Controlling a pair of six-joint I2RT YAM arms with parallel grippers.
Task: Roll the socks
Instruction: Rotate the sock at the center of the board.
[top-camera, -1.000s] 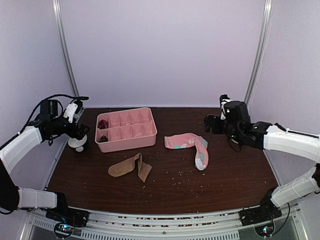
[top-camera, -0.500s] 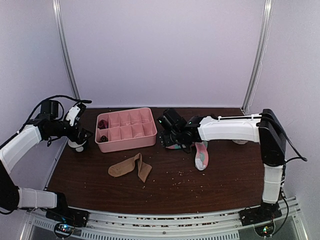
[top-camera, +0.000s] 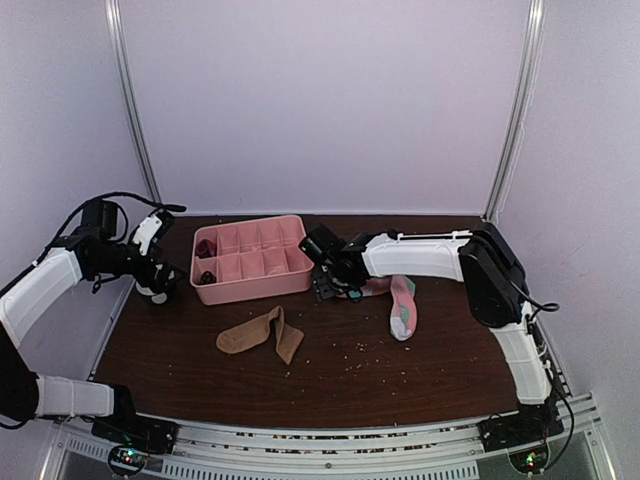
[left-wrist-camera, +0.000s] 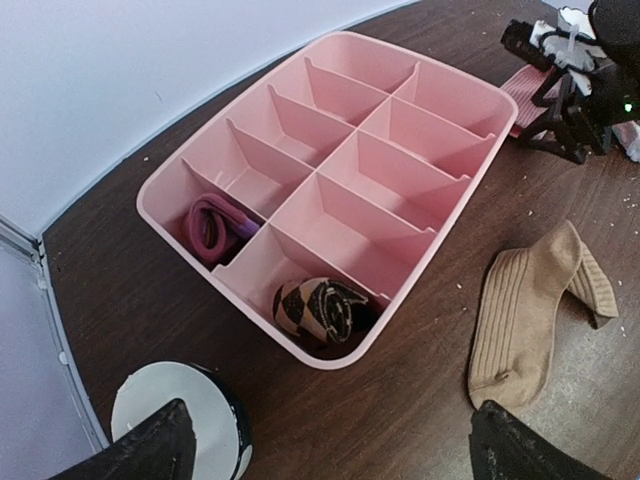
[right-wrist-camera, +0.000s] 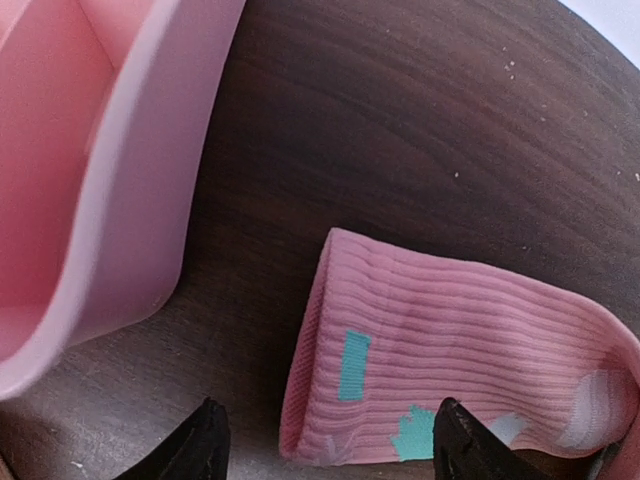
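Jaws apart on left end effector (left-wrist-camera: 330, 445) and right end effector (right-wrist-camera: 325, 450)

Table (top-camera: 450, 350) carries everything. Divided tray (top-camera: 255, 288) sits left of centre, toward the back. Its 2 leftmost compartments are filled: rear bundle (left-wrist-camera: 212, 226) behind, front bundle (left-wrist-camera: 320, 308) before it. Near socks (top-camera: 258, 335) lie in front of the tray, apart from it. Right-side socks (top-camera: 402, 308) lie right of the tray, cuff end just beside its right end. Right hand (right-wrist-camera: 330, 435) hangs over that cuff. Left hand (left-wrist-camera: 330, 440) is left of the tray, above a round object (top-camera: 155, 292) at the table's left edge.
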